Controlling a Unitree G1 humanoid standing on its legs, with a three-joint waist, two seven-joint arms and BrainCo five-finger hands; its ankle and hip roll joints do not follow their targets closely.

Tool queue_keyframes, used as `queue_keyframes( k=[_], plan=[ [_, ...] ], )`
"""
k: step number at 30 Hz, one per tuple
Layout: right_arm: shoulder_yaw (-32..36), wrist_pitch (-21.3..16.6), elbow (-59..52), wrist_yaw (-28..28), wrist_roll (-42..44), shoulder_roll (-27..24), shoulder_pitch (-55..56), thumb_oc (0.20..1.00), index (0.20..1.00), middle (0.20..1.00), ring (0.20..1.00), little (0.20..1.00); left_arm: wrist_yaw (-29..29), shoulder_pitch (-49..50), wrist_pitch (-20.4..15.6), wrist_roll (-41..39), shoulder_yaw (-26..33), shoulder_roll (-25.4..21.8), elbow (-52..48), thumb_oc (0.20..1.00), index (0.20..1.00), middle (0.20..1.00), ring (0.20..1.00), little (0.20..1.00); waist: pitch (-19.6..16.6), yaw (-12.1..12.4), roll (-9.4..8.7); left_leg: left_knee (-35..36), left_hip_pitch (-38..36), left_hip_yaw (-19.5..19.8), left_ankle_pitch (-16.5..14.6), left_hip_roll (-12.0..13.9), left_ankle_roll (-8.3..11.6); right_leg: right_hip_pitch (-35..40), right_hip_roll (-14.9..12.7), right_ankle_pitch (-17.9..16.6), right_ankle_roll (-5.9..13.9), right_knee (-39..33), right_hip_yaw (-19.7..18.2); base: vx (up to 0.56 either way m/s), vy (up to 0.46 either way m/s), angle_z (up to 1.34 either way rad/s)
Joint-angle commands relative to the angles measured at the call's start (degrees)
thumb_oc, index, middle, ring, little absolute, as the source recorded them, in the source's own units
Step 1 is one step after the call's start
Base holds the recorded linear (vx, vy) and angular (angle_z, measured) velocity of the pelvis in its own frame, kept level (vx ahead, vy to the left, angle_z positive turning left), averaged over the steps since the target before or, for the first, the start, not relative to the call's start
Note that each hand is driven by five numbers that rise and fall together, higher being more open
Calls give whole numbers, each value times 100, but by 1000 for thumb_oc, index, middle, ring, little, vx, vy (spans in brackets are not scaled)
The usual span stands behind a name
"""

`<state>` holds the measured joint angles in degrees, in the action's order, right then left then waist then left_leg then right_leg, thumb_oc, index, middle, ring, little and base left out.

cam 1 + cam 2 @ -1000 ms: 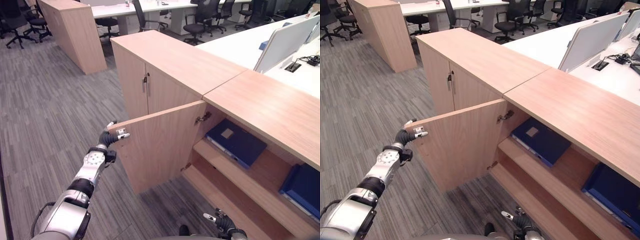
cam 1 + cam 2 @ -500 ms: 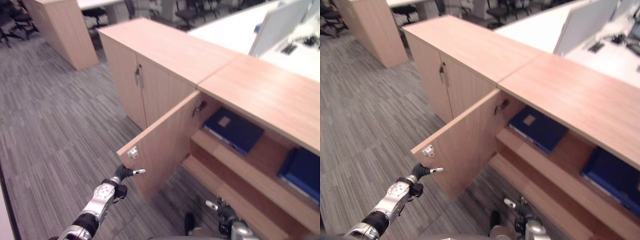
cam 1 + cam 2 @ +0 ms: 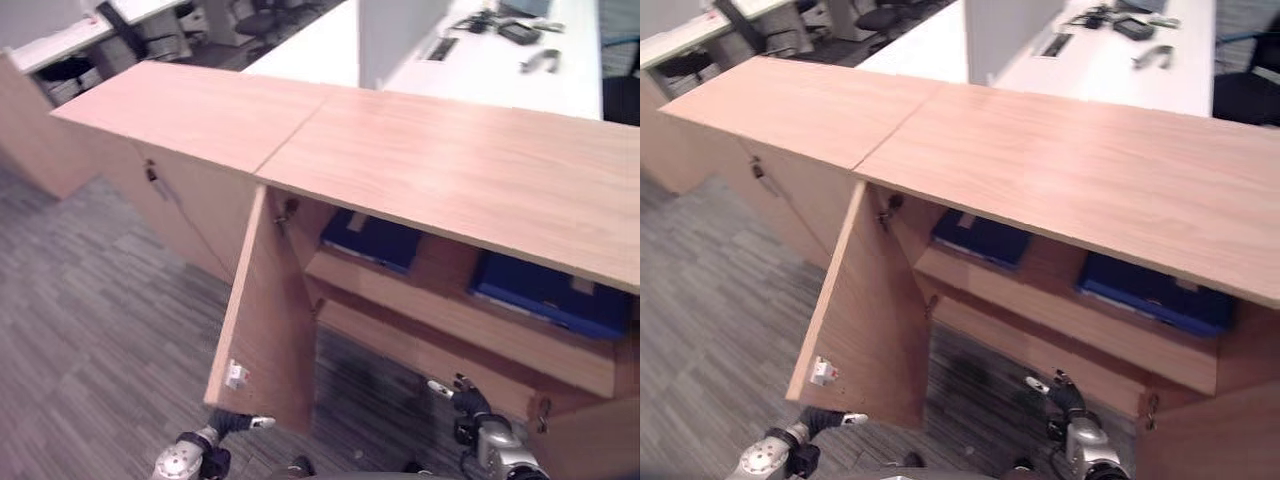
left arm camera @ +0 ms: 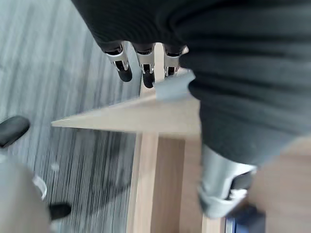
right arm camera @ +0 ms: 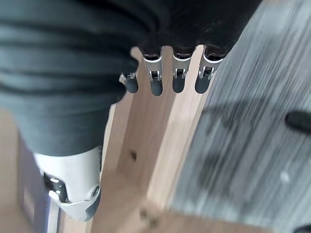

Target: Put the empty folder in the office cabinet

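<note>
The wooden office cabinet [image 3: 440,170] stands with its left door [image 3: 265,320] swung wide out. Two blue folders lie flat on its upper shelf, one at the left [image 3: 372,240] and one at the right [image 3: 545,288]. My left hand [image 3: 228,424] hangs low by the door's top corner, fingers [image 4: 146,60] straight and holding nothing, with the door's edge [image 4: 131,116] just past them. My right hand [image 3: 470,400] is low in front of the lower shelf [image 3: 420,345], fingers [image 5: 177,73] straight and empty.
A second cabinet with shut doors and a dark handle [image 3: 152,175] joins on the left. White desks [image 3: 470,60] with small items stand behind the cabinet top. Grey carpet [image 3: 90,320] spreads to the left of the open door.
The camera has swung round to face the cabinet. My left hand has let go of the door's top corner and dropped below it. The door stands less wide open.
</note>
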<state>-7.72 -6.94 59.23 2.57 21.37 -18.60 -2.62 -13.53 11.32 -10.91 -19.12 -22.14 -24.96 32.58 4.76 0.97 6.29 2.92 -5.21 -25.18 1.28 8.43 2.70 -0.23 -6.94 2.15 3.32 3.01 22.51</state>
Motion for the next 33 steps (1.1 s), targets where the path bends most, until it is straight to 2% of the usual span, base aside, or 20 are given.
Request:
queue_keyframes(
  k=[1, 4, 6, 7, 8, 9, 10, 12, 13, 14, 15, 16, 19, 25, 27, 33],
  plan=[
    [91, -144, 324, 51, 77, 153, -430, 1000, 1000, 1000, 1000, 1000, -195, -904, -226, -8, -232, 533, -384, 1000, 1000, 1000, 1000, 1000, 28, -352, -34, 49, 300, -261, 382, -116, 70, 670, -442, -26, 682, -381, -226, -41, -117, -15],
    [152, -136, 435, 75, 93, 87, -424, 1000, 1000, 1000, 1000, 1000, -161, -976, -217, -27, -269, 649, -369, 1000, 1000, 1000, 1000, 1000, 65, -480, 15, -18, 286, -326, 440, -22, 141, 698, -343, 8, 633, -447, -370, -25, -121, -46],
    [221, -148, 556, 114, 140, 23, -384, 1000, 1000, 1000, 1000, 1000, -104, -1087, -202, -102, -310, 791, -324, 1000, 1000, 1000, 1000, 1000, 119, -612, 41, -206, 296, -266, 463, 148, 255, 721, -211, 61, 534, -492, -597, -26, -209, -52],
    [243, -154, 610, 137, 166, 13, -350, 1000, 1000, 1000, 1000, 1000, -90, -1147, -195, -153, -341, 835, -326, 1000, 1000, 1000, 1000, 1000, 162, -668, -5, -460, 344, -128, 416, 267, 329, 760, -134, 88, 471, -555, -740, -10, -154, -66],
    [243, -154, 610, 137, 166, 13, -350, 1000, 1000, 1000, 1000, 1000, -90, -1147, -195, -153, -341, 835, -326, 1000, 1000, 1000, 1000, 1000, 163, -668, -5, -463, 345, -127, 414, 268, 330, 760, -133, 87, 470, -556, -740, -15, -126, -57],
    [218, -159, 650, 160, 188, 6, -370, 1000, 1000, 1000, 1000, 1000, -59, -1182, -201, -184, -377, 838, -364, 1000, 1000, 1000, 1000, 1000, 206, -653, -36, -644, 437, 128, 397, 301, 362, 719, -85, 95, 412, -571, -906, 41, -71, -38],
    [116, -142, 755, 174, 233, -32, -459, 1000, 1000, 1000, 1000, 1000, 34, -1205, -218, -259, -438, 873, -400, 1000, 1000, 1000, 1000, 1000, 288, -424, -103, -830, 613, 1338, 270, 51, 331, 686, -69, 124, 399, -642, -1265, 60, -109, -48],
    [25, -139, 856, 187, 230, -35, -509, 1000, 1000, 1000, 1000, 1000, 110, -1251, -231, -333, -501, 921, -353, 1000, 1000, 1000, 1000, 1000, 300, -215, -179, -690, 789, 2626, 105, -305, 284, 645, -38, 101, 405, -715, -1623, 100, -91, -122],
    [14, -138, 907, 190, 219, -33, -510, 1000, 1000, 1000, 1000, 1000, 120, -1257, -240, -357, -508, 938, -339, 1000, 1000, 1000, 1000, 1000, 276, -148, -202, -574, 874, 3123, 123, -449, 280, 590, -1, 49, 412, -743, -1820, 70, -49, -192],
    [16, -141, 911, 189, 219, -31, -508, 1000, 1000, 1000, 1000, 1000, 120, -1256, -243, -358, -513, 938, -335, 1000, 1000, 1000, 1000, 1000, 271, -158, -207, -566, 868, 3136, 119, -457, 277, 599, -8, 65, 413, -741, -1807, 73, -46, -157],
    [6, -146, 929, 184, 220, -34, -516, 1000, 1000, 1000, 1000, 1000, 163, -1287, -235, -316, -540, 927, -339, 1000, 1000, 1000, 1000, 1000, 283, -96, -219, -505, 1047, 3463, 211, -607, 273, 595, 55, 25, 431, -754, -1954, 68, -39, -83],
    [-7, -142, 952, 163, 198, -3, -532, 1000, 1000, 1000, 1000, 1000, 151, -1276, -253, -342, -517, 937, -349, 1000, 1000, 1000, 1000, 1000, 265, -89, -235, -347, 955, 3576, 157, -644, 272, 599, 79, 61, 436, -742, -2015, 81, -47, -25],
    [-51, -133, 849, 112, 142, 149, -428, 1000, 1000, 1000, 1000, 1000, 245, -1418, -275, -201, -438, 978, -179, 1000, 1000, 1000, 1000, 1000, 62, -216, -269, 77, 529, 3207, 180, -526, 249, 653, 157, 33, 458, -766, -2131, 131, 22, -62],
    [-324, -120, 604, 48, 46, 412, -261, 1000, 1000, 1000, 1000, 1000, 760, -2019, -377, -100, -140, 1106, 523, 1000, 1000, 1000, 1000, 1000, -130, -438, -411, 208, 165, 2794, 73, -493, 188, 662, 106, -39, 505, -742, -2304, 114, 50, -37],
    [-431, -84, 599, 23, -92, 474, -159, 1000, 1000, 1000, 1000, 1000, 1024, -2407, -426, -86, 69, 1031, 757, 1000, 1000, 1000, 1000, 1000, -238, -538, -473, 208, 47, 2605, -20, -500, 138, 650, 71, -109, 550, -739, -2425, 80, 51, -35],
    [-482, -40, 600, -57, -220, 492, 38, 1000, 1000, 1000, 1000, 1000, 1290, -3059, -446, -232, 468, 790, 1428, 1000, 1000, 1000, 1000, 1000, -405, -699, -536, 208, -88, 2287, -138, -510, 106, 633, -20, -174, 643, -735, -2576, 69, 53, -22]
  ],
)
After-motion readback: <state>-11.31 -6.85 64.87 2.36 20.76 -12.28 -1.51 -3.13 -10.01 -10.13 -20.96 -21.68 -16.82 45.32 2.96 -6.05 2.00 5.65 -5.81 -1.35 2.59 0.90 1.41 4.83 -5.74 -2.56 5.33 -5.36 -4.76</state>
